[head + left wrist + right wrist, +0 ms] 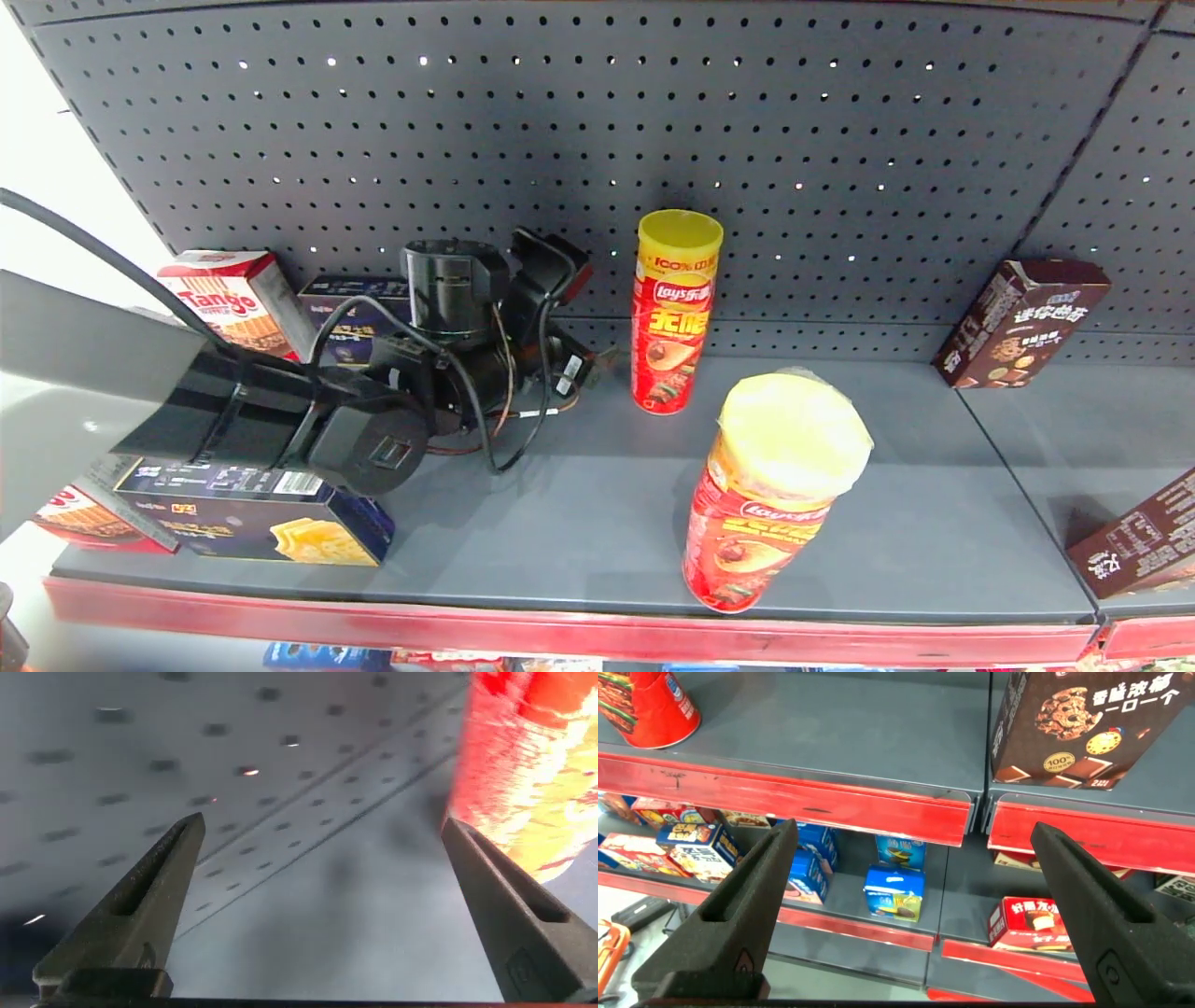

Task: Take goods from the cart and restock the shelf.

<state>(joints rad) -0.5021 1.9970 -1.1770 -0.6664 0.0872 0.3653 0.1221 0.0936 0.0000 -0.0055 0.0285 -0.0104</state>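
The rear chip can (pixel 674 313) stands upright on the shelf (pixel 560 532), close to the pegboard (pixel 560 112) and just beside my left gripper (pixel 322 819), whose jaws are spread wide around nothing. A second can (pixel 770 495) stands near the shelf's front edge. My right gripper (pixel 915 829) also gapes wide, in front of the shelf.

Left gripper (pixel 320 819) and right gripper (pixel 912 829): jaws apart.
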